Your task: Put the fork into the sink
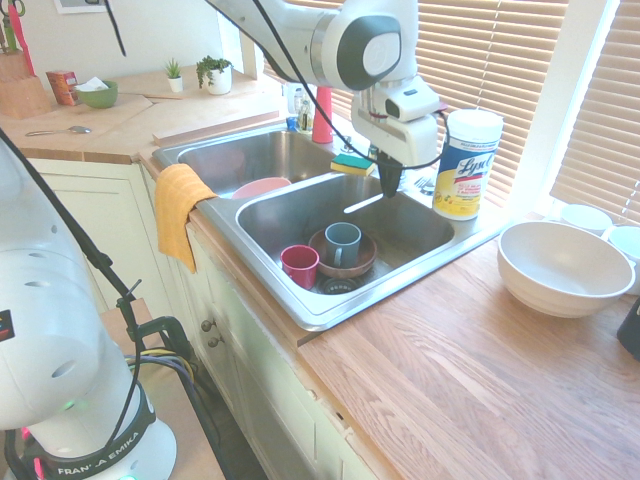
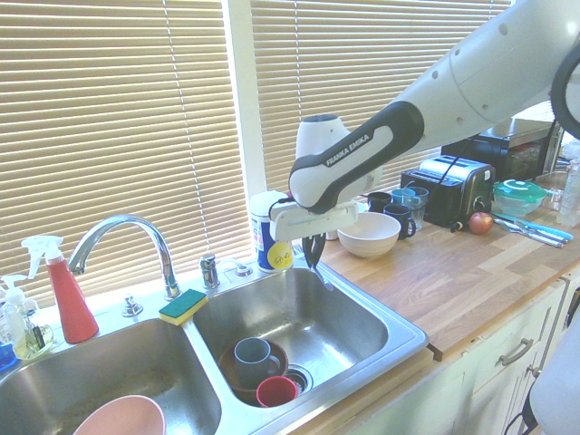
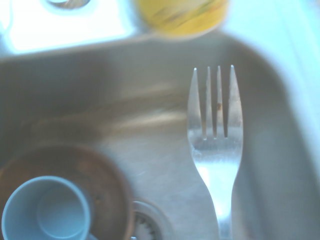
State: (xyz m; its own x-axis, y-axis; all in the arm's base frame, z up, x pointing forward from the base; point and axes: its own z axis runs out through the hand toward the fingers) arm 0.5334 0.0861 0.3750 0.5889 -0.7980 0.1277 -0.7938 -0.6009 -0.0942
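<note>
Fork held over the right basin

Fork (image 3: 216,150) fills the right half of the wrist view: plain silver metal, four slim tines pointing toward the top of the frame, a narrow neck widening into a flat handle that runs off the bottom edge. It is bright and reflective, with a small dark speck between the middle tines. In the second exterior view the fork (image 2: 323,275) shows only as a thin sliver held roughly level below the hand (image 2: 314,249), tines pointing sideways, over the right basin of the sink (image 2: 399,319) near its back wall. The hand is pinching the fork's handle; in the first exterior view the hand (image 1: 388,178) sits at centre frame above the basin.

Below, on the basin floor, a grey-blue mug (image 1: 342,243) stands in a brown bowl (image 1: 362,265), with a red cup (image 1: 299,265) just beside them. A yellow wipes canister (image 1: 466,165) stands on the sink's back ledge, right of the hand. A white bowl (image 1: 560,268) rests on the wooden countertop (image 1: 470,380) at right.
</note>
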